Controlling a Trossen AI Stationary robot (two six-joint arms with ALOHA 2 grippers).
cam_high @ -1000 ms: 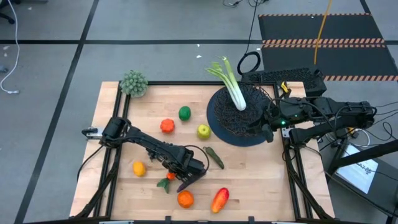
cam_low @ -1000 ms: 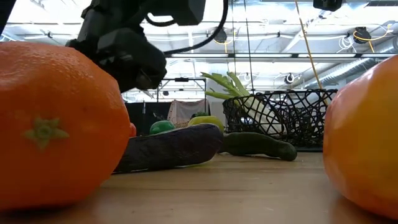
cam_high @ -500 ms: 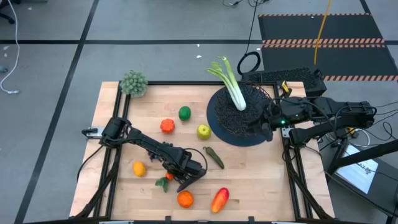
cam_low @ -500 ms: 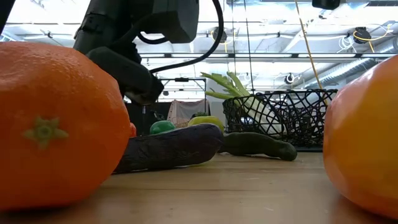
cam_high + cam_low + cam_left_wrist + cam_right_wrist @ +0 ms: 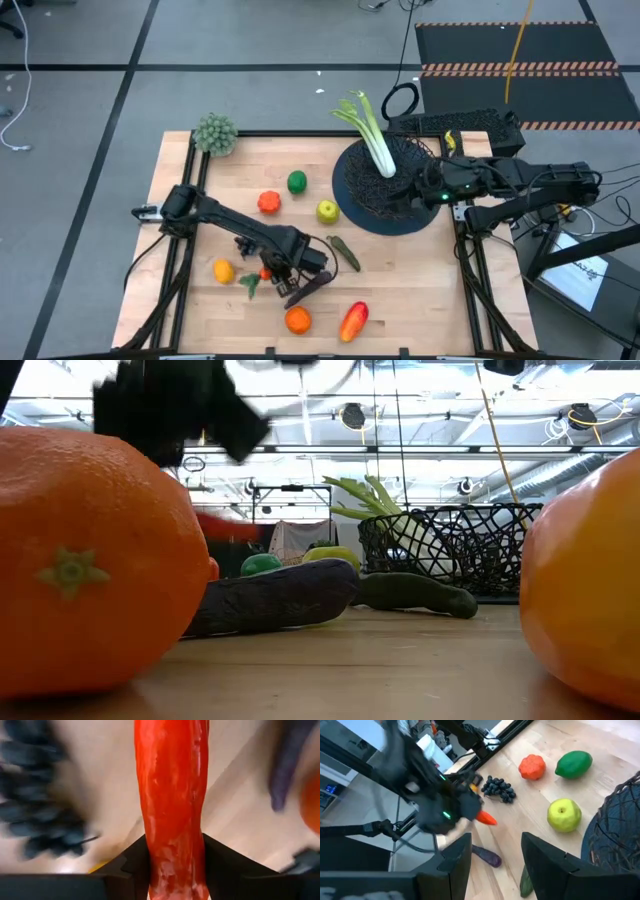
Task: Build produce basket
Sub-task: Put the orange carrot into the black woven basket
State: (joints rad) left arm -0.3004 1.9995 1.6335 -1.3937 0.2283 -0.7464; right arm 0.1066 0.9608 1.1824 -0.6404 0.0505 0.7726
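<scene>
My left gripper (image 5: 272, 272) is shut on the orange-red carrot (image 5: 172, 795) and holds it above the table's near middle. The carrot's green top (image 5: 248, 283) sticks out on the left. The black wire basket (image 5: 385, 190) sits at the far right with the leek (image 5: 375, 140) leaning on its rim. My right gripper (image 5: 492, 855) hovers open over the basket's right edge. On the wood lie the tomato (image 5: 268, 202), lime (image 5: 297, 182), apple (image 5: 327, 211), pickle (image 5: 344, 252), lemon (image 5: 223, 270), eggplant (image 5: 312, 288), orange (image 5: 297, 320), pepper (image 5: 353, 321) and grapes (image 5: 497, 788). My left gripper pinches the carrot between its two fingers, one on each long side (image 5: 150, 865). The fingers come steeply from above and lie across the carrot. The carrot (image 5: 225, 528) is lifted clear of the table and lies roughly level, its pointed end (image 5: 487, 819) sticking out beyond the fingers.
A pale bushy clump (image 5: 215, 133) stands at the table's far left corner. Black rails (image 5: 465, 270) frame the table's edges. The eggplant and orange lie just to the near right of my left gripper, and the lemon lies to its left.
My left gripper has risen and rolled about its own axis, taking the carrot with it. The carrot, which lay on the wood, now hangs clear of the table, its green top swung toward the table's left. The eggplant has stayed where it was.
</scene>
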